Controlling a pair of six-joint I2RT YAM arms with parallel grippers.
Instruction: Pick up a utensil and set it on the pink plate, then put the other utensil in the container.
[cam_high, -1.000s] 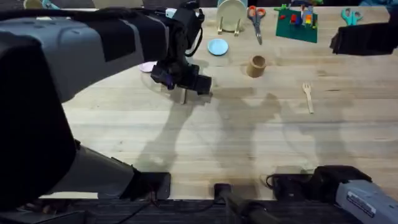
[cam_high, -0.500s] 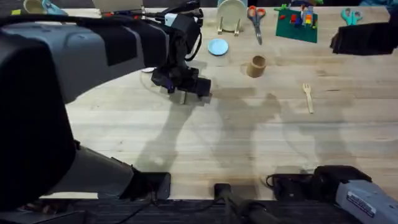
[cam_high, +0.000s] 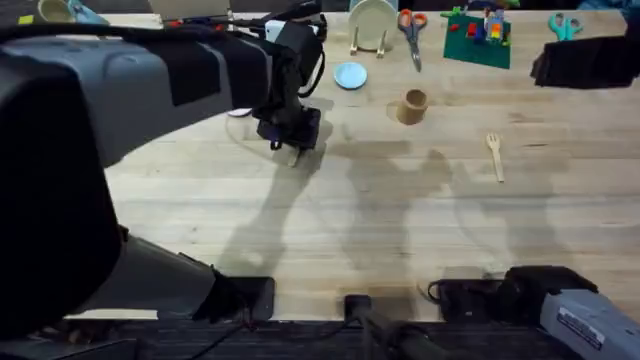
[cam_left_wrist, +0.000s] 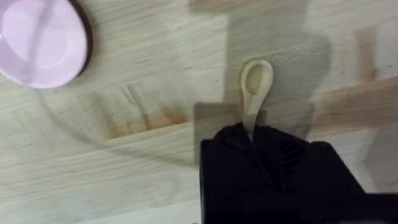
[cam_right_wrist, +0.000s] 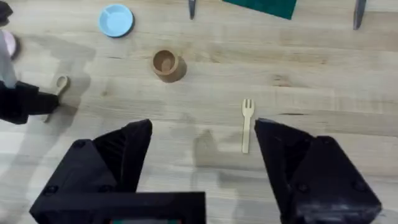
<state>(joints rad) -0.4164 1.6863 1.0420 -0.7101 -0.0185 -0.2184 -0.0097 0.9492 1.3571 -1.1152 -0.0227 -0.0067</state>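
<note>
Step in hand: the first, getting the spoon (cam_left_wrist: 255, 84) onto the pink plate (cam_left_wrist: 42, 42). The fork step is not begun.

Left gripper (cam_left_wrist: 254, 134): fingers closed together on the spoon's handle. The bowl projects straight ahead of the fingertips; the handle disappears between them. The spoon is not yet lifted clear of the table (cam_high: 400, 220), only pinched against it. The pink plate lies ahead of the fingers and well off to one side, apart from the spoon and bare.

Next move, as judged: lift the spoon, carry it sideways across to the plate, bring the bowl over its middle, lower it and part the fingers. The grip is partway along a thin handle, so the spoon may pivot in transit.

Right gripper (cam_right_wrist: 203, 143): fingers wide apart, holding and touching nothing. The fork (cam_right_wrist: 246, 124) lies flat on the table just ahead, in line with the gap between them. The container (cam_right_wrist: 166, 65) stands upright farther ahead, toward the left finger's side, apart from the fork.
</note>
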